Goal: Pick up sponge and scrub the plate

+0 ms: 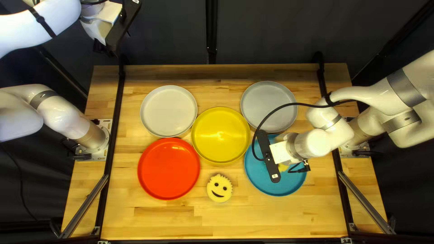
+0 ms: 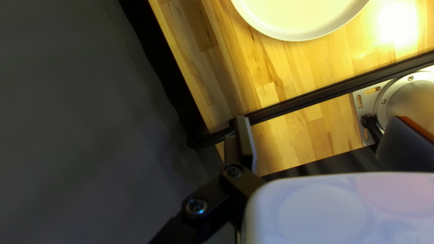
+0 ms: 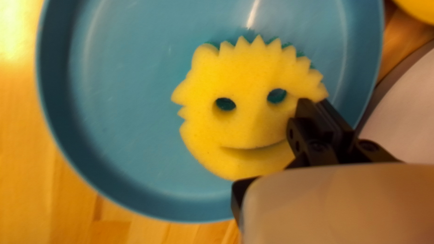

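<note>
The blue plate (image 1: 271,186) sits under my right gripper (image 1: 281,152) in the top left view; a sliver of the yellow sponge (image 1: 283,167) shows beneath it. In the right wrist view the smiling sponge (image 3: 235,126) lies face up on the blue plate (image 3: 126,135), and my right gripper (image 3: 314,103) is shut on its edge, its fingers close together. My left gripper (image 1: 103,45) hangs beyond the table's far left corner. Seen from its wrist, the left gripper (image 2: 321,119) is open, with nothing between its fingers.
A second smiling sponge (image 1: 219,188) rests near the table's front. Around it are a red plate (image 1: 168,168), a yellow plate (image 1: 220,135), an off-white plate (image 1: 168,111) and a grey plate (image 1: 268,106). Black rails run along both table sides.
</note>
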Robot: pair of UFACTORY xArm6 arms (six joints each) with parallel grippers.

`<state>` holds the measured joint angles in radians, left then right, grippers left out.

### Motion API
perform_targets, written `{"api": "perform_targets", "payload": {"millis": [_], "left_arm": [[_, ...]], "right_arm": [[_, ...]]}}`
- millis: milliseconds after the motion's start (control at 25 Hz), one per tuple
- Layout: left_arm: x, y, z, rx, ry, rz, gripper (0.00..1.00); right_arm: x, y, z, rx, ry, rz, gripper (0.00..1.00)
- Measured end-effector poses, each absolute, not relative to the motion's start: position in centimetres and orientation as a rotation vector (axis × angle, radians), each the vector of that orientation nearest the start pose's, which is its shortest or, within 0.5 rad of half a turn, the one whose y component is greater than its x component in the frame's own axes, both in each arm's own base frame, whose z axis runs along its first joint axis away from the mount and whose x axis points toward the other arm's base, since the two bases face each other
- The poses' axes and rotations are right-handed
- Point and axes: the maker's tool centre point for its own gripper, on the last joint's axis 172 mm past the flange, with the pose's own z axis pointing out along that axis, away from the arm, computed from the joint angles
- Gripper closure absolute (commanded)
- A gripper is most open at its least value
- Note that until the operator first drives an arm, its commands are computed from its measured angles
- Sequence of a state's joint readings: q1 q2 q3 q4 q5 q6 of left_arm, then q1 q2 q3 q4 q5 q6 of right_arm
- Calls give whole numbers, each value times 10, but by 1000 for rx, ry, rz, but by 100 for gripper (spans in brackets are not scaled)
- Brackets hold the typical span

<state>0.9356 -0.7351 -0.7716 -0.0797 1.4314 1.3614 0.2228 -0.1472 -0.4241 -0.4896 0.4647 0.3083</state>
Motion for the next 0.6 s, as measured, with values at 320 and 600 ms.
{"api": "perform_targets", "payload": {"millis": [320, 600], "left_arm": [[189, 223, 308, -3034, 643, -160, 0], [189, 223, 308, -3034, 643, -160, 0]], "right_arm": [[381, 51, 51, -3250, -613, -313, 100], [356, 65, 52, -3242, -641, -285, 100]]}}
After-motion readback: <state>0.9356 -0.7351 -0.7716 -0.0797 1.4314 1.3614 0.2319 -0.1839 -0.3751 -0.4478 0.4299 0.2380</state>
